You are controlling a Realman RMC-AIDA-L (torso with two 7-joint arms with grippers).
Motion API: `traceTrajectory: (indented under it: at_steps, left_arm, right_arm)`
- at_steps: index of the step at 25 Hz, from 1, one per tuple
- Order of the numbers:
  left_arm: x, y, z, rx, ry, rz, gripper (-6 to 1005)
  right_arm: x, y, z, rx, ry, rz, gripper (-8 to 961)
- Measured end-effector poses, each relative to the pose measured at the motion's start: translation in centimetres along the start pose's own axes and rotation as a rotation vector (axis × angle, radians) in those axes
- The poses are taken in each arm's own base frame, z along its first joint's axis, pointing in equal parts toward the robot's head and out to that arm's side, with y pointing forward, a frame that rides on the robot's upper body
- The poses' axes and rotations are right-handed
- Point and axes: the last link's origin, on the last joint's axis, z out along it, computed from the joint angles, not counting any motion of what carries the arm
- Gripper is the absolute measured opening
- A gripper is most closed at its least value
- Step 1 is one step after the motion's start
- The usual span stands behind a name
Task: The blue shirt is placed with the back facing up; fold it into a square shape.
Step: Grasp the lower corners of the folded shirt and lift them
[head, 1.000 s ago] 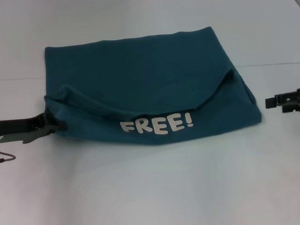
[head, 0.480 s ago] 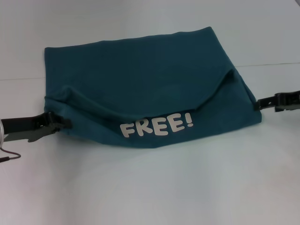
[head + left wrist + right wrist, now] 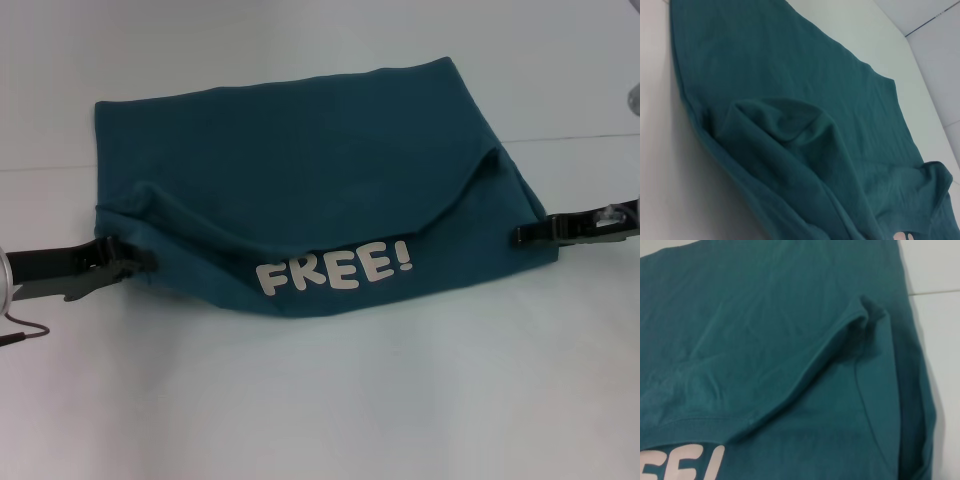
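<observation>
On the head view I have the left gripper (image 3: 140, 262) a little above the table, its dark tips against the shirt's near-left corner; two prongs show there with a narrow gap, but I cannot tell whether they pinch the cloth. The right gripper (image 3: 524, 235) comes in from the other side, its tip touching the right edge of the fabric just below the raised fold, and I cannot tell how its jaws stand.

Neither wrist view shows that arm's own fingers. The left wrist view gives me a puckered hump of cloth close to the camera, with the flat panel stretching away behind it, which the head view only hints at. The right wrist view shows the hemmed edge of the upper layer running diagonally, a small bunched peak where it meets the side, and part of the white lettering (image 3: 685, 467) under that hem.

The blue shirt (image 3: 300, 170) lies partly folded on the white table (image 3: 330, 400), between the two grippers. Its near flap is turned up so the white print (image 3: 335, 270) reads "FREE!" along the front edge, with the top layer sagging in a curve above it.

A thin cable (image 3: 22, 331) loops beside the left arm. A seam line (image 3: 580, 137) crosses the table behind the shirt.
</observation>
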Motion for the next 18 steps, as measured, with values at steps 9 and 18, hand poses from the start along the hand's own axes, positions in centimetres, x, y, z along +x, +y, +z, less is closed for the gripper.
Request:
traceTrajectory:
  at_steps: [9, 18]
  left_arm:
    - [-0.01, -0.03, 0.03, 0.001, 0.001, -0.001, 27]
    - [-0.05, -0.15, -0.02, 0.006, 0.000, -0.001, 26]
  right_arm:
    - [0.06, 0.74, 0.75, 0.000, 0.019, -0.015, 762]
    - [-0.20, 0.59, 0.01, -0.023, 0.025, 0.005, 415]
